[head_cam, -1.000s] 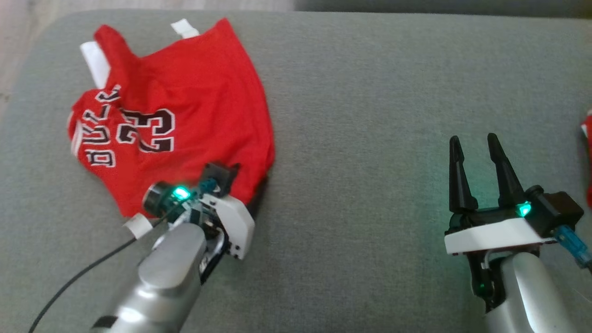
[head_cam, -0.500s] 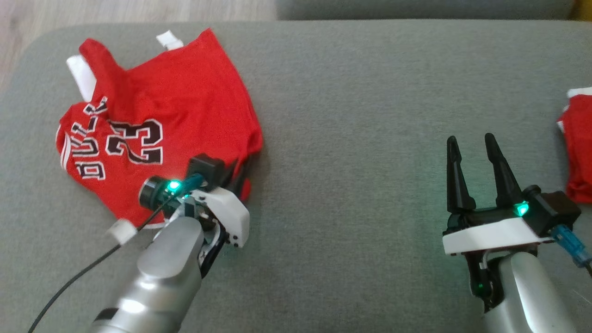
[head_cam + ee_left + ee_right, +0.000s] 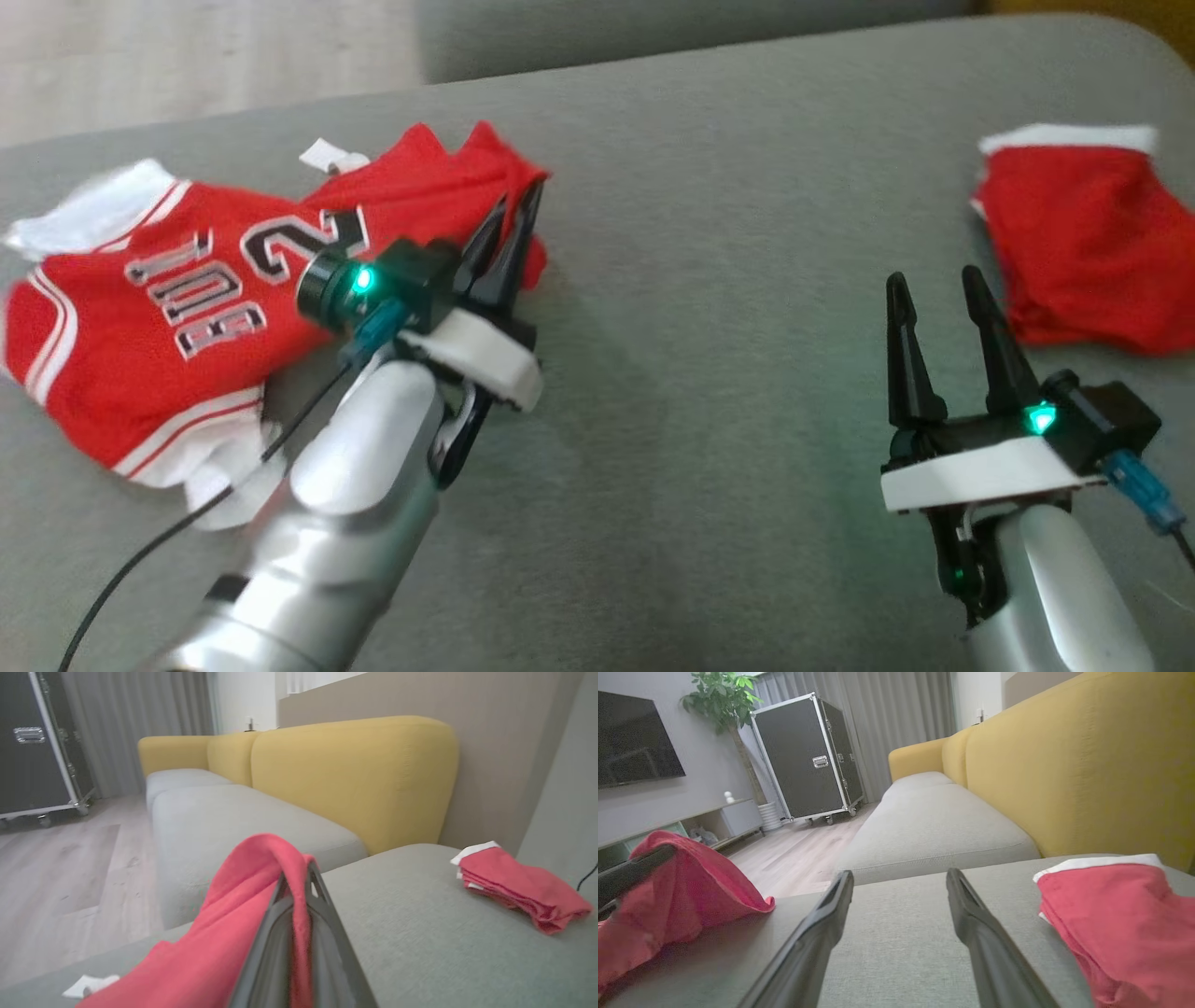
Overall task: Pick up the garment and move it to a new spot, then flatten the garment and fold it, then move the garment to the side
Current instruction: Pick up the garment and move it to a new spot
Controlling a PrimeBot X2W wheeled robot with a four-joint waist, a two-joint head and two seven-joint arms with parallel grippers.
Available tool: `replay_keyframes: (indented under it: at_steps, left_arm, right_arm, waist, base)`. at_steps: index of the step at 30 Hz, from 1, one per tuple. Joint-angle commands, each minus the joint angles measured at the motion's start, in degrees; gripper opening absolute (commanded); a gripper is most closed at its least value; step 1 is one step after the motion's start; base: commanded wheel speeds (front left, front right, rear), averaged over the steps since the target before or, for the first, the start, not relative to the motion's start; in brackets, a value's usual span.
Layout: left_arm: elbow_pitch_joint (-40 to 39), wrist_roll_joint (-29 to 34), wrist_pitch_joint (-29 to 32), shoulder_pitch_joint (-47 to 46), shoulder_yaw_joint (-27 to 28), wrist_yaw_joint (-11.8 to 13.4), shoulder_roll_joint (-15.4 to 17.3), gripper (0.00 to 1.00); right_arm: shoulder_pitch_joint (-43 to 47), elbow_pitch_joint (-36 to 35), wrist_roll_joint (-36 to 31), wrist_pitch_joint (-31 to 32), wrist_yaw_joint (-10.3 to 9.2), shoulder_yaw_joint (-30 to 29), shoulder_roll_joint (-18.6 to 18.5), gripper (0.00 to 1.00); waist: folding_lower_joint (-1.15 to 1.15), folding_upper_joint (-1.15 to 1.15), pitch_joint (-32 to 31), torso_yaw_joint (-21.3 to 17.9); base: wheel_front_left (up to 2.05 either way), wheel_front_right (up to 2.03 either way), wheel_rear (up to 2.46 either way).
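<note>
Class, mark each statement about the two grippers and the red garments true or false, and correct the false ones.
1. The left gripper is pinching the jersey. True.
2. The right gripper holds the folded garment. False: it is open, holds nothing and is apart from the garment.
3. The jersey lies flat and neatly folded. False: it is crumpled, with one edge raised in the left gripper.
4. The folded garment rests on the grey cushion. True.

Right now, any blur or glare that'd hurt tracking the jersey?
Head view: soft overall, jersey lettering slightly smeared, green LED bloom behind the right gripper. Left wrist view: left gripper and pinched cloth blurred up close, folded red garment sharper. Right wrist view: crisp background, no glare.
</note>
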Motion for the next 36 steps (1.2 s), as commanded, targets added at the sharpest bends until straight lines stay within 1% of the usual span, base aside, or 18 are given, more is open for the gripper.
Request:
replay_keyframes:
  at_steps: [1, 9, 13, 14, 18, 22, 23, 24, 25, 27, 30, 33, 36]
  left_arm:
    - [-2.08, 0.39, -0.68, -3.82, 1.37, 0.1, 0.18, 0.0]
    - [-1.1, 0.91, -0.7, -10.22, -2.74, -0.39, -1.16, 0.0]
    - [-1.24, -0.43, -0.7, -12.82, -4.83, 0.07, -1.3, 0.0]
    - [-1.24, -0.43, -0.7, -12.82, -4.83, 0.07, -1.3, 0.0]
    - [-2.82, -2.72, -0.7, -14.7, -7.07, 1.73, -1.32, 0.0]
    - [-4.55, -4.24, -0.7, -15.68, -8.86, 3.46, -1.32, 0.0]
    - [-4.24, -4.67, -0.7, -15.59, -9.5, 3.59, -1.32, 0.3]
    - [-3.52, -5.29, -0.71, -15.36, -10.24, 3.52, -1.32, 0.93]
    - [-2.72, -5.98, -0.71, -15.15, -11.08, 3.21, -1.33, 1.0]
    - [-1.09, -6.84, -0.71, -14.9, -12.24, 3.12, -1.33, 1.0]
    - [0.28, -7.57, -0.71, -14.2, -12.4, 3.39, -1.33, 1.0]
    - [0.51, -7.57, -0.71, -12.7, -10.61, 3.89, -1.33, 1.0]
    - [-0.37, -6.69, -0.71, -10.17, -7.62, 4.36, -1.01, 1.0]
  right_arm:
    - [-2.8, -2.29, 0.46, -0.62, 0.2, 1.47, -0.21, 1.0]
    - [-4.19, -3.78, 2.16, -0.62, 0.2, 3.45, -0.21, 1.0]
    - [-4.89, -4.56, 3.39, -0.62, 0.2, 3.98, -0.21, 1.0]
    - [-4.89, -4.56, 3.39, -0.62, 0.2, 3.98, -0.21, 1.0]
    - [-5.13, -4.93, 4.11, -0.62, 0.2, 4.56, -0.21, 1.0]
    - [-5.27, -4.99, 4.3, -0.62, 0.2, 4.68, -0.21, 1.0]
    - [-5.36, -4.89, 4.29, -0.62, 0.2, 4.66, -0.21, 1.0]
    - [-5.46, -4.8, 4.28, -0.62, 0.2, 4.68, -0.21, 1.0]
    - [-5.57, -4.75, 4.25, -0.62, 0.2, 4.65, -0.21, 1.0]
    - [-5.64, -4.73, 4.08, -0.62, 0.2, 4.35, -0.21, 1.0]
    - [-5.37, -4.59, 3.44, -0.62, 0.2, 3.87, -0.21, 1.0]
    - [-4.9, -4.29, 2.32, -0.62, 0.2, 3.45, -0.21, 1.0]
    - [-4.3, -3.94, 1.02, -0.62, 0.2, 2.42, -0.21, 1.0]
  waist:
    - [0.0, 0.0, 1.68, -3.71]
    - [0.0, 0.0, 6.25, -13.09]
    - [0.0, 0.0, 8.5, -16.78]
    - [0.0, 0.0, 8.5, -16.78]
    - [0.0, 0.0, 10.07, -18.96]
    - [0.0, 0.0, 10.72, -19.49]
    - [0.0, 0.0, 10.72, -19.41]
    - [0.0, 0.0, 10.61, -19.23]
    - [0.0, 0.0, 10.42, -18.91]
    - [0.0, 0.0, 9.81, -17.95]
    - [0.0, 0.0, 8.39, -15.91]
    - [0.0, 0.0, 6.24, -13.34]
    - [0.0, 0.0, 3.48, -10.13]
  base:
    - [0.0, 0.0, 0.0]
    - [0.0, 0.0, 0.0]
    - [0.0, 0.0, 0.0]
    - [0.0, 0.0, 0.0]
    - [0.0, 0.0, 0.0]
    - [0.0, 0.0, 0.0]
    - [0.0, 0.0, 0.0]
    - [0.0, 0.0, 0.0]
    - [0.0, 0.0, 0.0]
    - [0.0, 0.0, 0.0]
    - [0.0, 0.0, 0.0]
    - [0.0, 0.0, 0.0]
    - [0.0, 0.0, 0.0]
